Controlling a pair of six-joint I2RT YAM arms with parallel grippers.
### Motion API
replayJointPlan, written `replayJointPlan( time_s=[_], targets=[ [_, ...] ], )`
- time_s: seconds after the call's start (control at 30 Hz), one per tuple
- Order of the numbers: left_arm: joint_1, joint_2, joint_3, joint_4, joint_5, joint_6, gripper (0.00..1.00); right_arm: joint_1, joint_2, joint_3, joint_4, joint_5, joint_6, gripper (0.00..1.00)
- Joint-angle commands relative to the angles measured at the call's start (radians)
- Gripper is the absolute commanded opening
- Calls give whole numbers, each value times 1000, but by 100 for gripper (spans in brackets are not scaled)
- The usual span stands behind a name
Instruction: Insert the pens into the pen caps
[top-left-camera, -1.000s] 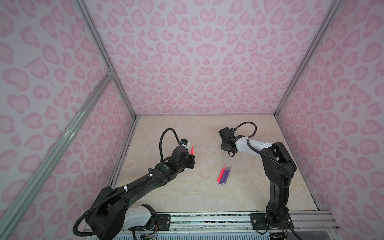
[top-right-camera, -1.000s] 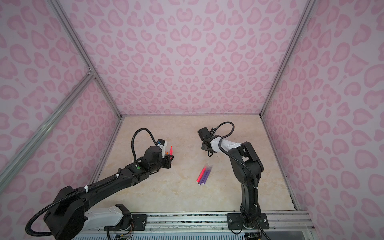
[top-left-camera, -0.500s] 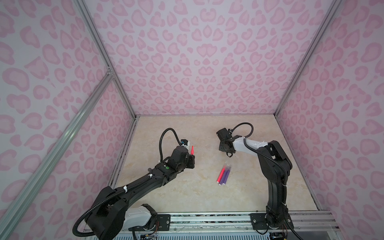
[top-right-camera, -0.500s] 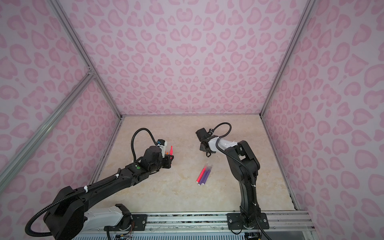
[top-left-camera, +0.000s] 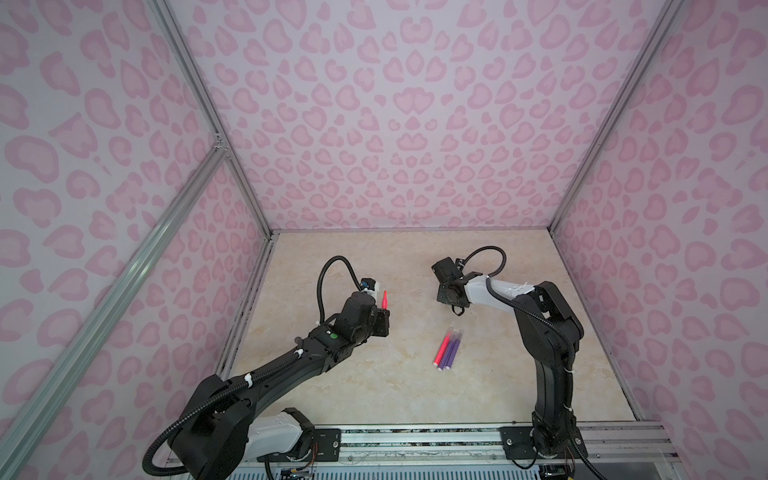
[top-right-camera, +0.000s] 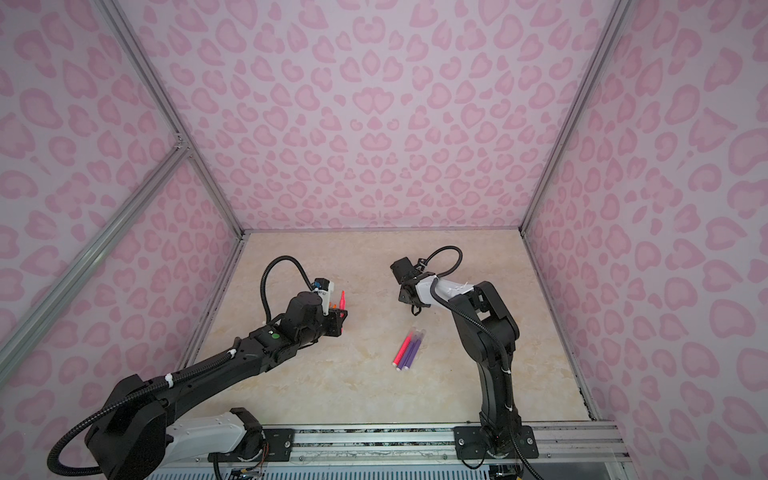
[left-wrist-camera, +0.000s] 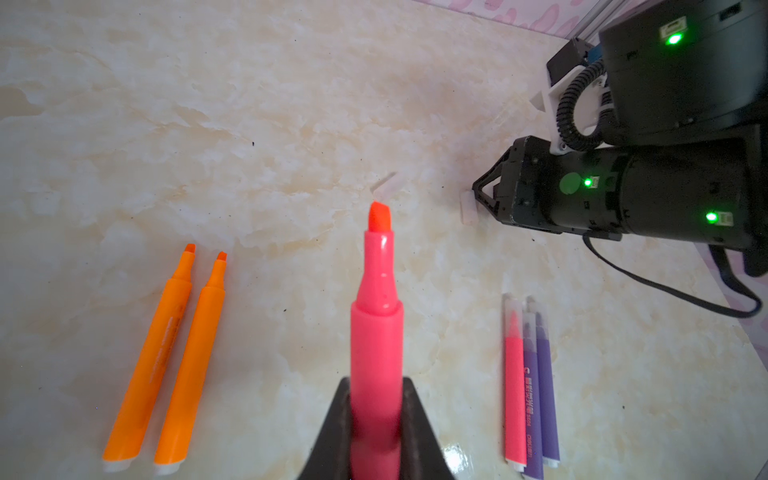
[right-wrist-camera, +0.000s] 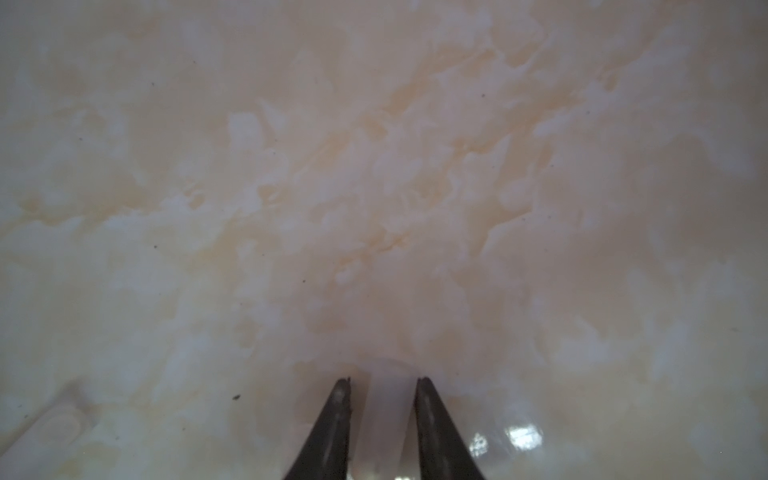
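My left gripper (left-wrist-camera: 376, 415) is shut on a pink-red pen (left-wrist-camera: 376, 332), whose bare tip points up in both top views (top-left-camera: 385, 298) (top-right-camera: 342, 300). Two uncapped orange pens (left-wrist-camera: 153, 353) (left-wrist-camera: 193, 361) lie side by side on the table. My right gripper (right-wrist-camera: 383, 380) is down at the table, its jaws still part open around a clear pen cap (right-wrist-camera: 386, 399); the left wrist view shows that pen cap (left-wrist-camera: 469, 208) at its fingertips. Another loose pen cap (left-wrist-camera: 384, 187) (right-wrist-camera: 58, 424) lies nearby.
Three capped pens, one pink-red (left-wrist-camera: 514, 382) and two purple (left-wrist-camera: 532, 395), lie together mid-table (top-left-camera: 445, 351) (top-right-camera: 405, 348). Pink patterned walls enclose the marble tabletop (top-left-camera: 374, 395) on three sides. A metal rail (top-left-camera: 415, 440) runs along the front edge.
The right gripper's jaws have narrowed around the pen cap, and its wrist has shifted slightly left. The left arm with its pink-red pen has stayed still.
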Motion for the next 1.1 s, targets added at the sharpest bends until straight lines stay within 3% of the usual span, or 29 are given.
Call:
replayJointPlan(
  time_s=[0.0,0.33,0.67,0.87,1.07],
  targets=[
    [1,-9,3,18,5,4,3,-1,11,-15,-11,0,5,23],
    [-5,-26,-13,50,47,13,3,0,-64,-75,21,27,28,11],
    [-79,-113,-59,140,78,78,3,13,-396,-238,97,63,66,8],
    [-116,-192,-100,183,83,101,3,153,-557,-200,104,113,45,5],
    [-121,-265,-131,182,73,106,3,340,-620,-135,232,121,-6,2]
  ],
)
